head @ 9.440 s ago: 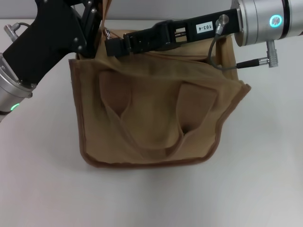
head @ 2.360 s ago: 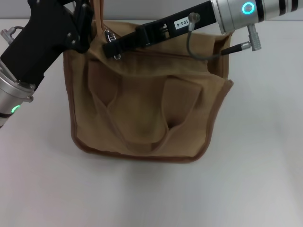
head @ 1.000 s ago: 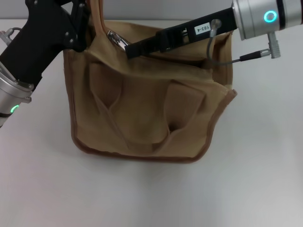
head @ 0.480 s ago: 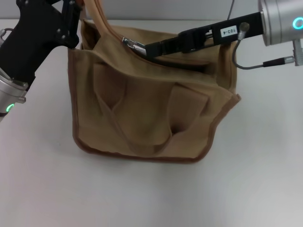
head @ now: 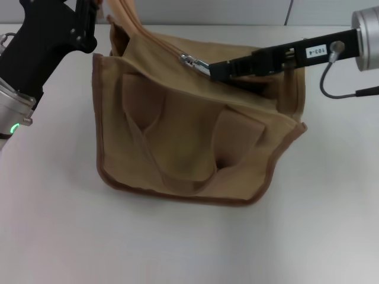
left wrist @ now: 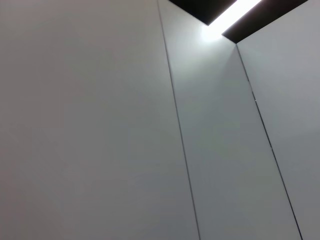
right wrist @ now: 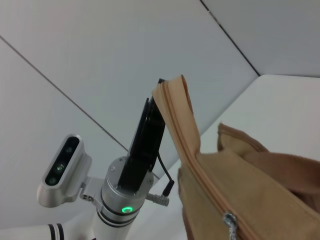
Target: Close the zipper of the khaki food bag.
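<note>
Gripping the silver pull tab (head: pixel 195 62) of the zipper (head: pixel 160 44), the right gripper (head: pixel 214 70) sits over the bag's top, a little right of its middle, its arm reaching in from the right. The left gripper (head: pixel 98 12) is at the far left corner, pinching the zipper's end tape and holding it up taut; in the right wrist view that tape (right wrist: pixel 172 107) rises beside the black fingers. The bag (head: pixel 189 136) stands on the white table (head: pixel 59 225), handles folded against its near face.

Risks, as judged: the tab could slip from the fingers, or the tape could go slack and the slider jam on bunched fabric.

Contents: not visible; the opening to the right of the slider is dark.
</note>
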You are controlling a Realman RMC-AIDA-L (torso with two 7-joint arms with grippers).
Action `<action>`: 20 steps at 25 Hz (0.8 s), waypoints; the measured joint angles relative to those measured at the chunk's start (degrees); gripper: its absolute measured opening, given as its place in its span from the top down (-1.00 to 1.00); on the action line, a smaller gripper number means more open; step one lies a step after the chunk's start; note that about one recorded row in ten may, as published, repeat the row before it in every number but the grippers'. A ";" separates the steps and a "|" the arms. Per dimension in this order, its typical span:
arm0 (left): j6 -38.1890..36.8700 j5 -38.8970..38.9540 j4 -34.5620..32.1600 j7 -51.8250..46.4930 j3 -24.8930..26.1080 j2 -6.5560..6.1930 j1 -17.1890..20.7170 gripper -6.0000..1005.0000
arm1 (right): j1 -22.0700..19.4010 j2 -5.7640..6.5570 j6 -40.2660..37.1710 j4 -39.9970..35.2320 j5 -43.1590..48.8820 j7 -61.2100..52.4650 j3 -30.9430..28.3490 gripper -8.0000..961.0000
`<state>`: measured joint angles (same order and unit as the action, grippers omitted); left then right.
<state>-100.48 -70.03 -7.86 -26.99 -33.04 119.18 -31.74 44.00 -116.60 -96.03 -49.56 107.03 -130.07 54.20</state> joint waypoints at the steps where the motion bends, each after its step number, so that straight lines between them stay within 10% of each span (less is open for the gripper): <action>1: 0.52 0.16 0.16 0.00 0.00 0.00 -0.14 0.98 | -0.46 0.25 -0.50 0.01 0.00 0.17 -0.69 0.99; 20: -1.69 1.36 1.14 0.00 -0.59 0.00 -0.42 0.98 | -2.55 1.79 -6.13 0.64 -1.46 3.70 -6.64 0.90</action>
<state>-102.17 -68.67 -6.72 -26.98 -33.63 119.18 -32.16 41.45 -114.81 -102.16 -48.92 105.58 -126.37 47.55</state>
